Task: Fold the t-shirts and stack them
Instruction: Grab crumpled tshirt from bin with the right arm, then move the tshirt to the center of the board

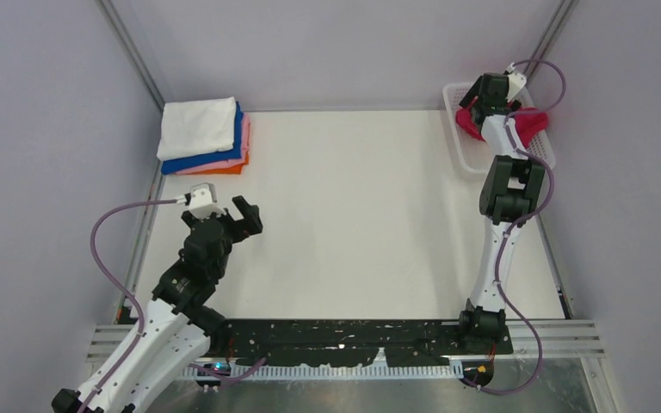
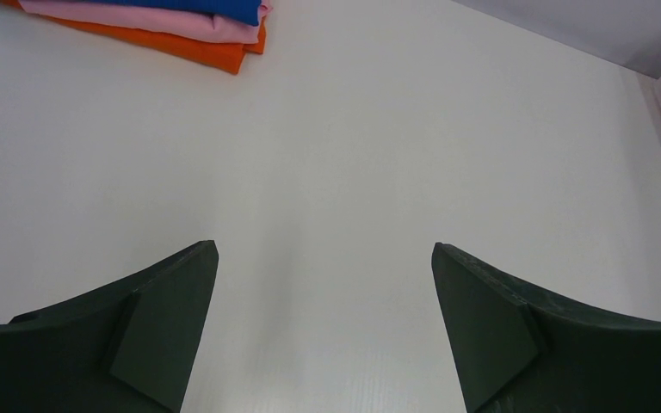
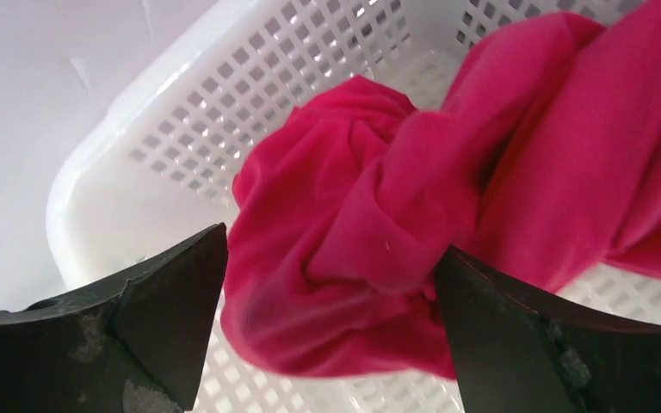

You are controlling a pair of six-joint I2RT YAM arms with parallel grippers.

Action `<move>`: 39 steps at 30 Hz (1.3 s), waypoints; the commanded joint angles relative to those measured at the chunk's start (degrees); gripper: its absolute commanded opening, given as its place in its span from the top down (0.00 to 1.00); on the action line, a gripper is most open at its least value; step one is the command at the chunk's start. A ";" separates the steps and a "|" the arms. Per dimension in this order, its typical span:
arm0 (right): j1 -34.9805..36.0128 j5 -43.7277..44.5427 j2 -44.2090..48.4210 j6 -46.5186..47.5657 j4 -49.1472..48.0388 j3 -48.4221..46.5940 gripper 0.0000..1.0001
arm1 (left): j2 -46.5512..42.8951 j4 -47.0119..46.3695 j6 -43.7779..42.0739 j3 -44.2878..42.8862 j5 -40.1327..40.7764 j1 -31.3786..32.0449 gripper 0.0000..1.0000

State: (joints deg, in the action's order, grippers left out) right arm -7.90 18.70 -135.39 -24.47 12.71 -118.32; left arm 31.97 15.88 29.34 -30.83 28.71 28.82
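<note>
Four folded t-shirts, white over blue, pink and orange, lie stacked far-left on the table, while the open right pincer is poised at the crumpled magenta-red cloth shirt in the far-right white mesh basket, likely needing next to close and lift, the left pincer likewise open.

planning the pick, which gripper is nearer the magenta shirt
Right. The right gripper hangs over the magenta shirt in the basket; the left gripper is across the table near the folded stack.

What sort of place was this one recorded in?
Probably a lab test cell, not a home: plain grey walls box in a white table, with a stack of folded t-shirts and a white mesh basket holding a magenta-red t-shirt.
</note>
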 commanded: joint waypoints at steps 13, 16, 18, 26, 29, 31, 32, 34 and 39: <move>-2.60 -2.96 6.47 -2.56 -3.67 -8.58 0.95 | 0.39 -3.06 -0.23 -1.11 -0.13 -0.23 0.00; -2.62 -4.90 14.05 0.47 -3.66 -7.66 0.95 | -1.73 -1.96 0.57 -0.41 -0.11 -0.17 0.00; -2.60 -7.63 19.23 1.88 -3.59 -6.01 0.95 | -2.90 -0.50 1.19 -0.21 0.79 -0.19 0.00; -0.19 -18.61 38.38 4.08 -3.33 4.45 0.95 | -6.52 1.22 1.26 0.61 0.25 -0.17 0.00; 1.88 -26.37 42.46 4.08 0.26 2.67 0.95 | -7.34 1.56 1.41 0.95 -0.13 -0.17 0.00; 4.44 -30.69 43.92 5.97 3.27 0.32 0.95 | -8.10 1.73 1.58 1.26 -0.32 -0.18 0.00; 5.47 -32.12 44.22 6.69 4.38 -0.58 0.95 | -8.44 1.90 1.64 1.29 -0.58 -0.18 0.00; 8.93 -38.30 44.80 8.37 7.84 -3.23 0.95 | -9.15 2.56 1.75 1.35 -0.81 -0.17 0.00; 20.39 -45.44 45.96 13.59 14.62 -5.29 0.95 | -11.18 4.16 2.06 1.53 0.25 -0.17 0.00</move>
State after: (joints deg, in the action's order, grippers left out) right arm 5.15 -16.64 -90.37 -16.64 20.95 -121.25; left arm 22.31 19.33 30.28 -29.61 28.23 28.82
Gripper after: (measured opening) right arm 0.092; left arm 0.995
